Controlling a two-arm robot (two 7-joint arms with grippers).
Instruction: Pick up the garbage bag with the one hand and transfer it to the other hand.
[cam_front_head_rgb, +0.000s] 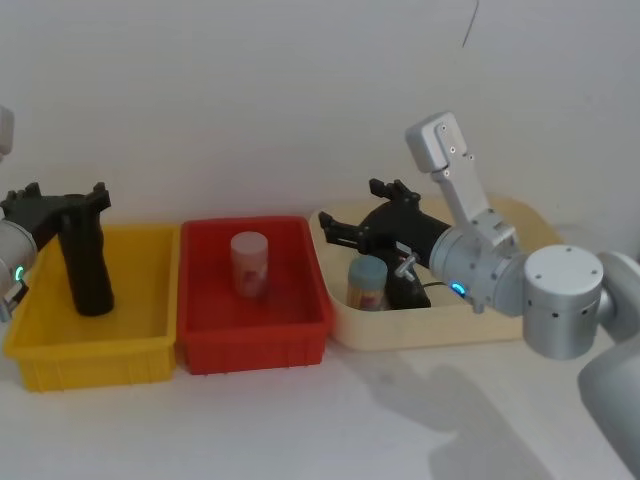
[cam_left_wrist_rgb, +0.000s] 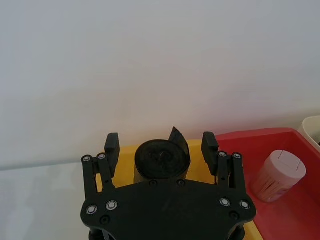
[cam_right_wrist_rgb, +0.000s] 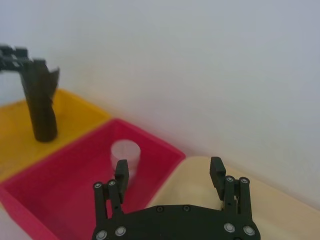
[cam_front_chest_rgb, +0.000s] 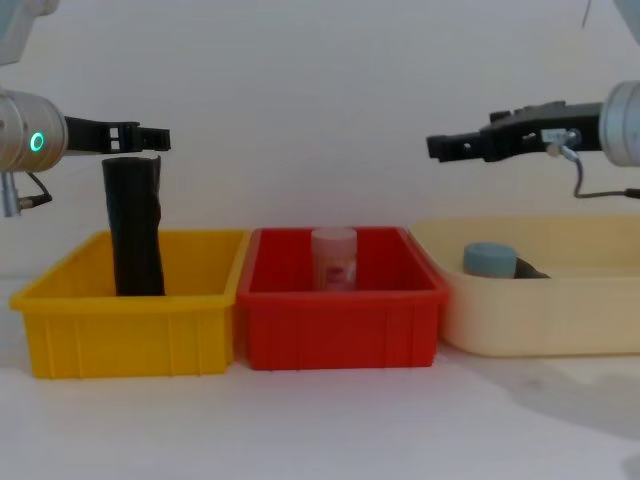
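Black rolled plastic garbage bag (cam_front_head_rgb: 84, 262) stands upright in the yellow plastic bin (cam_front_head_rgb: 40, 352), nine o'clock; the green-lit left gripper (cam_left_wrist_rgb: 161, 146) straddles its top, fingers spread, the blue-lit right gripper (cam_right_wrist_rgb: 170, 171) likewise released.

No legible text or labels.

Light: was bright, even and diffuse.
Shadows: lay soft and grey on the white bench (cam_front_head_rgb: 420, 400) below the right arm.
Focus: was slightly soft throughout.
Glare: stayed minimal.

Head above, chest level; bins (cam_front_head_rgb: 250, 300) shared
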